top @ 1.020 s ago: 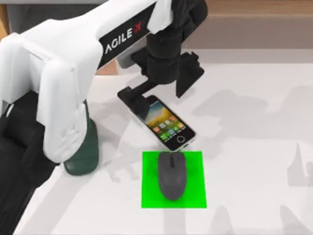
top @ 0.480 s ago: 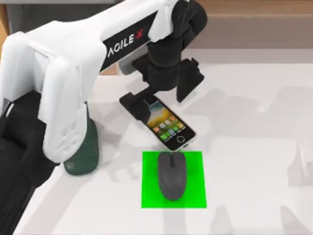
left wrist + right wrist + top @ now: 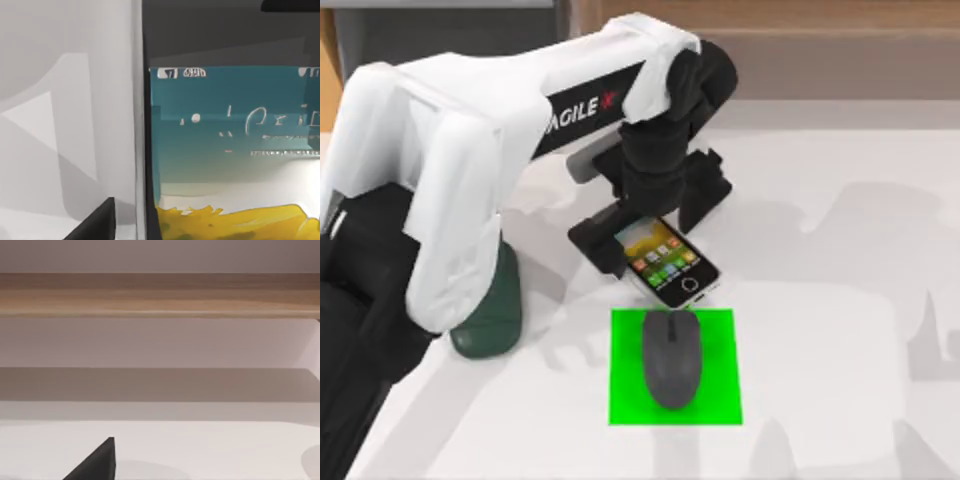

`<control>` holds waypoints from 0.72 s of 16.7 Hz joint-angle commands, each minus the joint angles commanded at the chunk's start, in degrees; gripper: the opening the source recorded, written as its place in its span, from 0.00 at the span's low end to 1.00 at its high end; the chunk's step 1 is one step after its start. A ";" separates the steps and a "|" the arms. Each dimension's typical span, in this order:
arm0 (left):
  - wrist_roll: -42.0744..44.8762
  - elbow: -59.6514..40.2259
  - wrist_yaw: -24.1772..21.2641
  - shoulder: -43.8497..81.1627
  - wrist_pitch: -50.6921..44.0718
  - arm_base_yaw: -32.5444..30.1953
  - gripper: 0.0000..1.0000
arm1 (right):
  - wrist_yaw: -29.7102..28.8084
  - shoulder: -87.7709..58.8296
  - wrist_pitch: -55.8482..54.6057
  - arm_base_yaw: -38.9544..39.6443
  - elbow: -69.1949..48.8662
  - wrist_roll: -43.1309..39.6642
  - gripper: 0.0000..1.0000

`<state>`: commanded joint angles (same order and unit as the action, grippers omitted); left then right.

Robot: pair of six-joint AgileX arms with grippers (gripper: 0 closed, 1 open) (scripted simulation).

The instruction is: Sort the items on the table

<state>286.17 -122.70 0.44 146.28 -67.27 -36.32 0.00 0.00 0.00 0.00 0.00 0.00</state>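
Note:
A silver-edged black smartphone (image 3: 667, 264) with a colourful icon screen lies flat on the white table (image 3: 820, 300), slanted. My left gripper (image 3: 651, 216) is open and low over the phone's far end, one finger (image 3: 597, 238) on each side of it. The left wrist view has the phone's screen (image 3: 230, 150) very close, with one dark fingertip (image 3: 97, 222) beside its edge. Nearer the front, a dark grey mouse (image 3: 671, 357) rests on a bright green square (image 3: 710, 395). One fingertip (image 3: 97, 460) of my right gripper stands off to the side over the table, so it looks open.
A dark green phone stand (image 3: 490, 315) sits at the left, partly under my left arm. Wooden and grey shelves (image 3: 160, 295) run along the table's far edge. Bare tabletop lies to the right of the phone and mouse.
My left gripper has come down and slightly forward onto the phone's far end, so its fingers now flank it. Phone and mouse have not moved.

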 joint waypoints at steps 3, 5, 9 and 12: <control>0.00 0.00 0.00 0.00 0.00 0.00 1.00 | 0.00 0.00 0.00 0.00 0.00 0.00 1.00; 0.00 0.00 0.00 0.00 0.00 0.00 0.85 | 0.00 0.00 0.00 0.00 0.00 0.00 1.00; 0.00 0.00 0.00 0.00 0.00 0.00 0.55 | 0.00 0.00 0.00 0.00 0.00 0.00 1.00; 0.00 0.00 0.00 0.00 0.00 0.00 0.32 | 0.00 0.00 0.00 0.00 0.00 0.00 1.00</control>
<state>286.17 -122.70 0.44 146.28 -67.27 -36.32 0.00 0.00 0.00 0.00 0.00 0.00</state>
